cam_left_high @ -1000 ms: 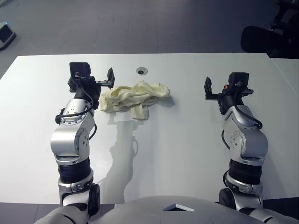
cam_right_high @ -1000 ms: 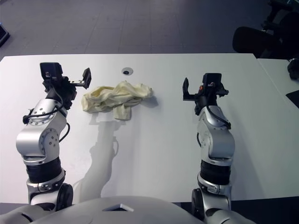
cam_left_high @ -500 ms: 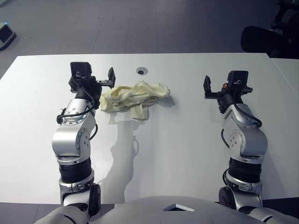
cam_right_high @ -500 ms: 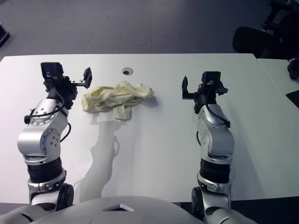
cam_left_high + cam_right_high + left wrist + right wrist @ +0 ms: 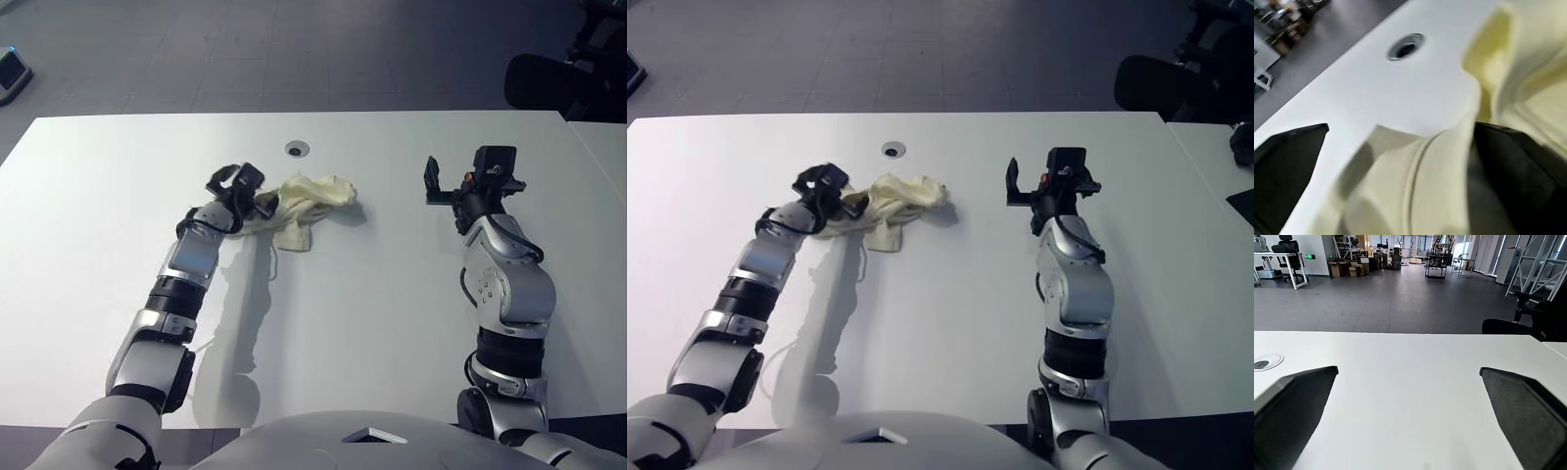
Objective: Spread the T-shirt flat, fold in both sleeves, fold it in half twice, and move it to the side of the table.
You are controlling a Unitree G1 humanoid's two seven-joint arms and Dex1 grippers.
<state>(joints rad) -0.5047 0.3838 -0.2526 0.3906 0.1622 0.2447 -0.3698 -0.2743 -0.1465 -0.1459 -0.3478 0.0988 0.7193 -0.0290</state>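
A pale yellow T-shirt (image 5: 306, 199) lies crumpled in a heap on the white table (image 5: 392, 294), near its far middle. My left gripper (image 5: 238, 190) is down at the heap's left end. Its fingers (image 5: 1283, 166) stand wide apart, open, and folds of the T-shirt (image 5: 1415, 196) lie between them. My right gripper (image 5: 460, 184) is held above the table well to the right of the shirt. It is open, and between its fingers (image 5: 1288, 406) there is just bare table (image 5: 1400, 367).
A round cable grommet (image 5: 297, 149) sits in the table just behind the shirt. A dark chair (image 5: 558, 83) stands beyond the far right corner. The table's near half and left side are bare.
My left arm has swung to the right and dropped from its raised pose onto the left end of the T-shirt. The right arm has hardly moved.
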